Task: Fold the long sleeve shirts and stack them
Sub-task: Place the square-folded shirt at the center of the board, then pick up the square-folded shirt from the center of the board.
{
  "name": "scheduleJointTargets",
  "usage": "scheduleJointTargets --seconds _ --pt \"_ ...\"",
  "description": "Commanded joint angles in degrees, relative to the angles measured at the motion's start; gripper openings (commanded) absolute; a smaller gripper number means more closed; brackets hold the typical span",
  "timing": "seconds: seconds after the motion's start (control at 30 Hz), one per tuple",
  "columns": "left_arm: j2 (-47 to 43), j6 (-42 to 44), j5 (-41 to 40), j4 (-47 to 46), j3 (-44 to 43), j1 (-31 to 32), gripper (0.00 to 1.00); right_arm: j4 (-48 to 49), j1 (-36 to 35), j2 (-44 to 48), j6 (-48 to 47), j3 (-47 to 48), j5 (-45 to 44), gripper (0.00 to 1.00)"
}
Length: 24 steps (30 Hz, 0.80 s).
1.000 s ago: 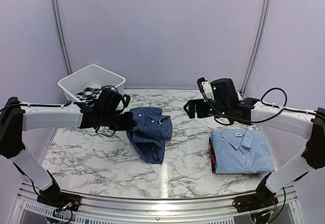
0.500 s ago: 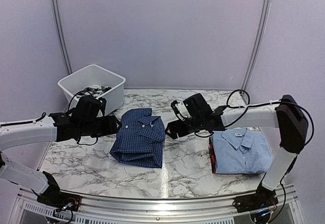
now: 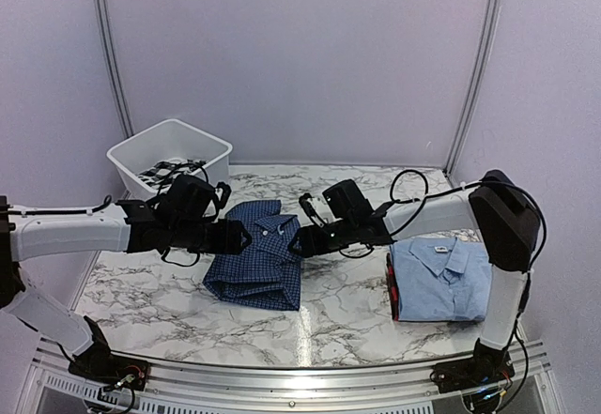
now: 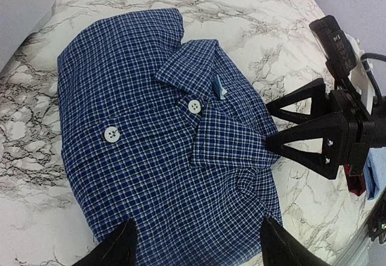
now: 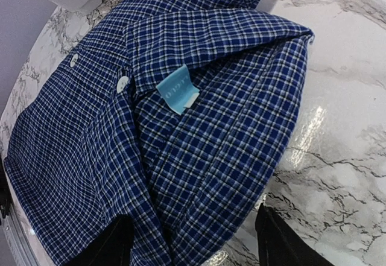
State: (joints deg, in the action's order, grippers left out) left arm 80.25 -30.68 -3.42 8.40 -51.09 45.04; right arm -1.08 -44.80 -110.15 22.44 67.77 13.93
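Observation:
The dark blue checked long sleeve shirt lies folded on the marble table, collar up, with a pale blue neck label. My left gripper is at its left edge, jaws open over the cloth, holding nothing. At the shirt's right edge, by the collar, my right gripper stands open, its fingers either side of the cloth. In the left wrist view the right gripper shows with its fingers apart at the collar tip. The light blue long sleeve shirt lies folded at the right.
A white bin with black-and-white items stands at the back left. A red edge shows under the light blue shirt. Bare marble table lies in front of and between the shirts.
My left gripper opened and let go of the dark blue shirt, which now lies flat. The right arm swung left to the shirt's right edge, its jaws narrowing.

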Motion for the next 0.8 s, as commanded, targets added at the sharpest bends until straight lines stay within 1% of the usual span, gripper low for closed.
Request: scheduleJointTargets --seconds 0.0,0.03,0.13,0.2,0.23,0.5,0.57,0.77 --pt "2.05 2.51 0.12 0.33 -2.55 1.94 0.73 3.54 -0.34 -0.76 3.06 3.23 3.12 0.54" --pt "2.52 3.00 0.02 0.04 -2.79 2.59 0.73 3.48 -0.35 -0.71 3.21 3.48 3.69 0.44" --pt "4.24 4.50 -1.18 -0.71 -3.22 4.59 0.76 3.09 -0.33 -0.37 3.40 4.72 5.41 0.19" --pt "5.44 5.11 -1.64 -1.59 -3.14 5.31 0.77 2.62 -0.33 0.17 3.54 5.85 7.17 0.04" --pt "5.81 5.26 -2.12 -2.11 -3.03 5.75 0.77 2.63 -0.33 0.46 3.67 6.36 8.40 0.00" --pt "7.22 6.32 -5.79 -7.07 -3.56 7.75 0.87 3.53 -0.74 2.82 4.53 10.33 17.23 0.00" --pt "7.94 6.58 -6.79 -7.77 -4.40 8.25 0.91 3.51 -1.17 2.79 4.64 11.61 18.22 0.00" --pt "10.25 4.86 -12.61 -7.87 -6.41 9.02 0.95 2.16 -2.77 1.42 3.93 15.90 19.16 0.00"
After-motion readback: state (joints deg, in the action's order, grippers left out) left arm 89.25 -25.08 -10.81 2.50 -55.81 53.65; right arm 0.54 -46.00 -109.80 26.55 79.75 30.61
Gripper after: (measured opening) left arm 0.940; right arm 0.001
